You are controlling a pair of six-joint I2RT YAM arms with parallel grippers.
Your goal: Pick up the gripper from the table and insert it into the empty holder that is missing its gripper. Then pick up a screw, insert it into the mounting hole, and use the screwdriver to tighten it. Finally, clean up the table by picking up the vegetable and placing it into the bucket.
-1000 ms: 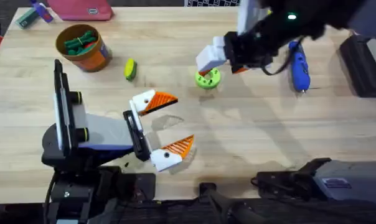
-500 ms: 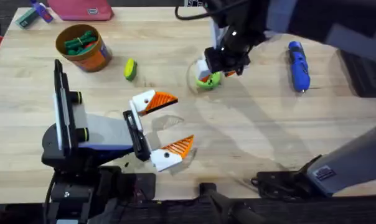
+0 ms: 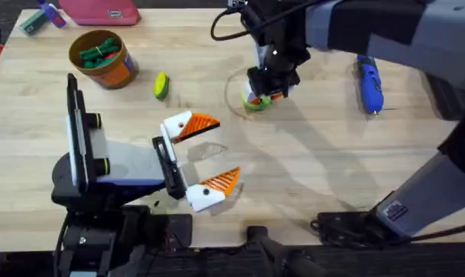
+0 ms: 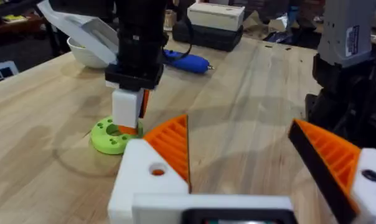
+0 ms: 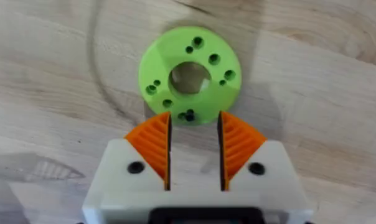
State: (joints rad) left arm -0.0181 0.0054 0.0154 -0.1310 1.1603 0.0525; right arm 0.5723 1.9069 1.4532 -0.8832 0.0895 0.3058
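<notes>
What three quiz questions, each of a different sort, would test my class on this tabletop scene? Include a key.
1. True or false: the right gripper hangs directly above the green disc.
2. Multiple choice: the blue screwdriver is (A) in the right gripper, (B) lying on the table, (C) in the bucket.
3. Fill in: the yellow-green vegetable lies on the table between the bucket and the ____.

Key
1. True; its orange fingers point down at the disc's near rim.
2. B
3. green disc
</notes>
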